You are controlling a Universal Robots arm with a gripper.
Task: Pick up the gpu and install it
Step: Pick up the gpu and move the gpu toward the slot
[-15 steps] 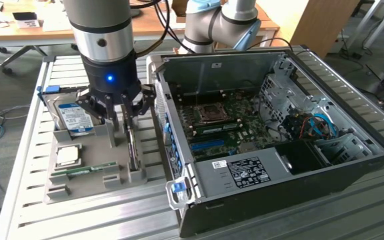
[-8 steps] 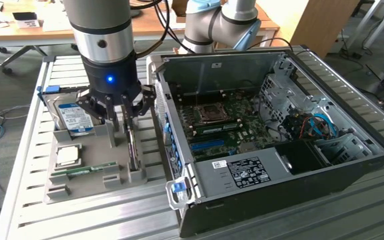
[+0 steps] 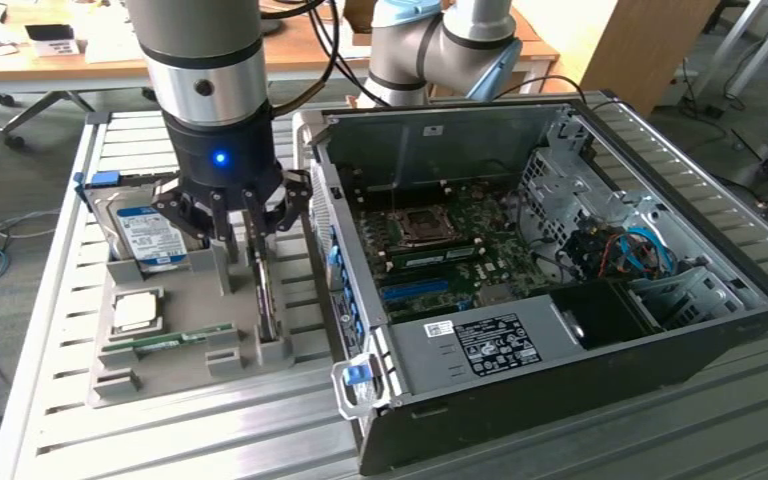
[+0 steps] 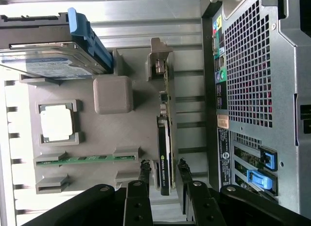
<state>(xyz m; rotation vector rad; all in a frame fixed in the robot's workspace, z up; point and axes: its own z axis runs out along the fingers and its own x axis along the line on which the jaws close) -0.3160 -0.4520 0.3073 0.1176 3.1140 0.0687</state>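
Gripper (image 4: 163, 168) is hanging low over the grey parts holder (image 4: 97, 133), its fingers (image 4: 144, 173) partly spread and straddling the gpu (image 4: 164, 143) near one end of the card. A thin gap is showing on each side, so it is gripping nothing. The gpu is standing on its long edge in a slot of the holder, along the side closest to the open computer case (image 3: 518, 360), with its silver end bracket (image 4: 159, 60) at the end away from the fingers. A blue-and-white-labelled hard drive (image 4: 43, 63) is leaning in a slot of the same holder, a square processor chip (image 4: 57, 125) is lying flat in its recess, and a narrow green memory stick (image 4: 77, 159) is sitting on edge nearby. The case is lying on its side on the slatted metal table (image 3: 157, 440), exposing the motherboard (image 3: 451, 250).
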